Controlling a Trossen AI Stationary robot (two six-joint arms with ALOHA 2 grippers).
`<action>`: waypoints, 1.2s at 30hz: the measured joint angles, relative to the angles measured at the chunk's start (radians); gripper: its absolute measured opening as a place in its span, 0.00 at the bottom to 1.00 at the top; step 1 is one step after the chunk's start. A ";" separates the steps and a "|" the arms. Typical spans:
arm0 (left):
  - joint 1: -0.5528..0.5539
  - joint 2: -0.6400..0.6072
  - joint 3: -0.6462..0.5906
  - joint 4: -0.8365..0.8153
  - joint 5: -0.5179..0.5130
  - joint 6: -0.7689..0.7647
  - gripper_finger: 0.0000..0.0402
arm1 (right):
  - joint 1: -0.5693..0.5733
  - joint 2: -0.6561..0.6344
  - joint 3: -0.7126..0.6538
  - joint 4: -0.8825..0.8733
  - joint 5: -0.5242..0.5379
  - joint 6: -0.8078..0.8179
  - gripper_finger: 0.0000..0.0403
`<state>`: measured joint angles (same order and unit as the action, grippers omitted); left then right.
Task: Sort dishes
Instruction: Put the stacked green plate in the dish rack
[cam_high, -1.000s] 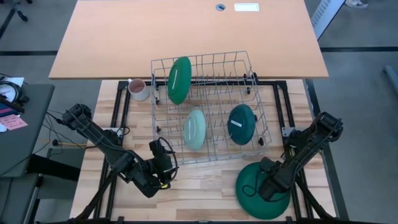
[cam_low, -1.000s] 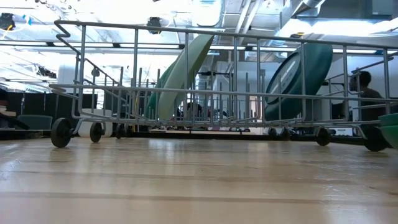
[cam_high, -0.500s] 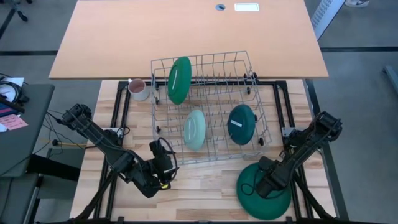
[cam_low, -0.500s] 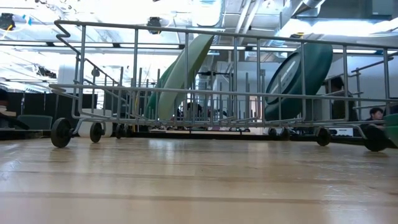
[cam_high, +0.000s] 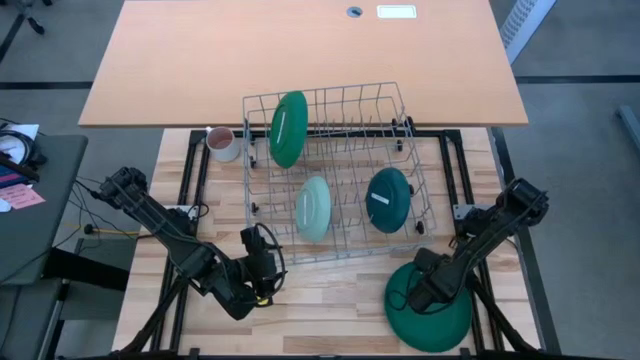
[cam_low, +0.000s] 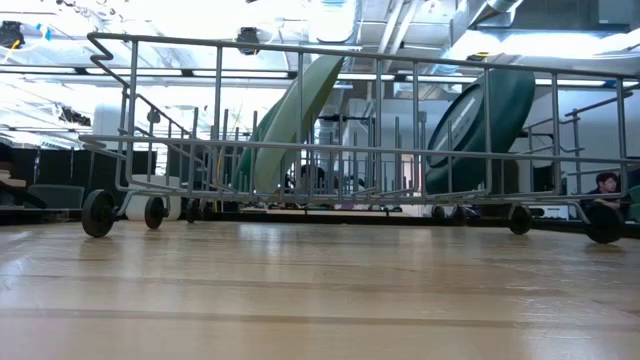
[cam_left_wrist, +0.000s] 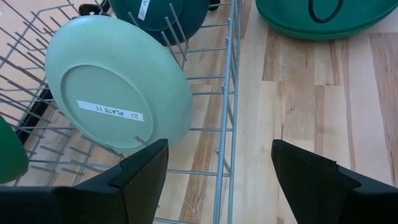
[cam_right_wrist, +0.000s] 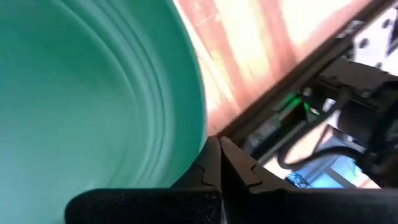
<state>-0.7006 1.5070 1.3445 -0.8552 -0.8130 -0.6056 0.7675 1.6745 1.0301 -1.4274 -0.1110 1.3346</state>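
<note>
Starting at the left of the worktop, the left claw waits near the front edge with its fingers spread and nothing between them, pointed at the near-left corner of the wire rack. Its wrist camera looks straight onto the back of the pale mint plate, which stands on edge among the tines in the near-left part of the rack. Just beyond the far-left corner of the rack sits a small pinkish mug, and inside that far-left corner a large dark green plate stands upright. Moving right, the smaller dark teal plate leans on edge in the near-right part of the rack, well apart from the mint one.

Further right and nearer, outside the rack, the remaining large green plates lie flat on the worktop, apparently stacked. The right claw is down over the far-right part of the top plate; in its wrist view the two fingers meet tip to tip, clenched, with the rim running beside them. Whether the rim is actually pinched I cannot tell; the tips look closed on nothing.

The relation that matters: the flat plates lie directly under the right claw, just near-right of the rack, so the right arm is much the closer. Lifting one likely means catching the rim, then tipping it upright into an empty slot.
</note>
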 joint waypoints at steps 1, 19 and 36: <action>0.000 0.000 0.000 0.000 0.000 0.000 0.69 | -0.004 0.000 0.010 -0.019 0.001 -0.003 0.00; -0.007 0.047 -0.008 0.246 0.099 0.134 0.69 | 0.052 -0.008 0.069 0.127 0.143 -0.007 0.16; 0.004 0.122 -0.007 0.450 0.298 0.356 0.69 | 0.182 -0.035 0.258 0.564 0.271 0.208 0.42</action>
<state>-0.6966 1.6292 1.3373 -0.4049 -0.5146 -0.2499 0.9493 1.6398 1.2884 -0.8634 0.1599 1.5422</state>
